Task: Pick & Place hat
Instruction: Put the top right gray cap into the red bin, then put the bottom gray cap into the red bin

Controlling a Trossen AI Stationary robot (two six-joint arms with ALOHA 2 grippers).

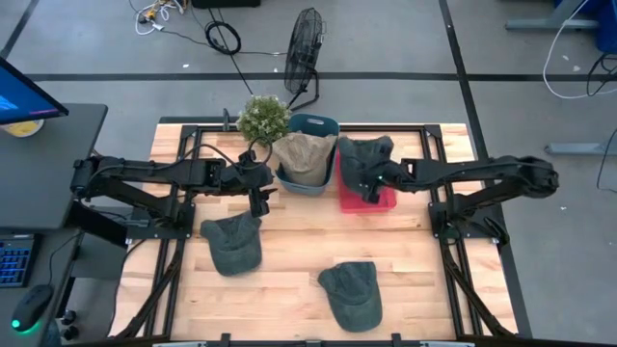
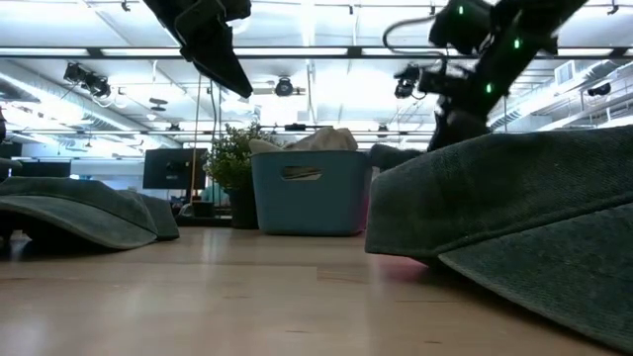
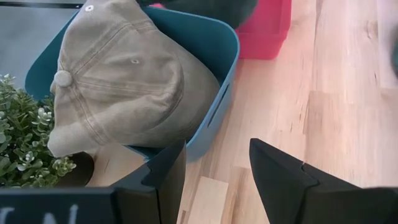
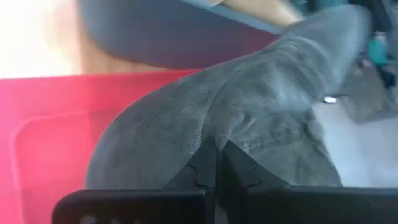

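Note:
A dark grey hat [image 1: 364, 154] sits over a red bin [image 1: 388, 201] at the table's far right. My right gripper [image 1: 371, 190] is at the hat's near part, shut on its cloth [image 4: 261, 106]. A beige hat [image 1: 305, 154] lies in a blue bin [image 1: 313, 124], crown up [image 3: 118, 81]. My left gripper [image 1: 258, 200] hangs open above the table, just near-left of the blue bin [image 3: 224, 50], holding nothing [image 3: 216, 171]. Two more dark hats lie flat on the table, one at left [image 1: 231, 241] and one near the front edge [image 1: 352, 294]. My right gripper pinches a raised fold of the grey hat's crown cloth [image 4: 217, 134] between its two fingers, which meet on it. The fingers come from above, slanting in from the table's right. The hat is over the red bin [image 4: 50, 124]; whether it is lifted clear I cannot tell.
A potted plant [image 1: 262, 118] stands left of the blue bin at the far edge. A fan [image 1: 303, 53] stands on the floor beyond the table. Bare wood shows between the two flat hats and at the table's near right [image 1: 434, 280]. A desk with a monitor [image 1: 24, 92] lies left.

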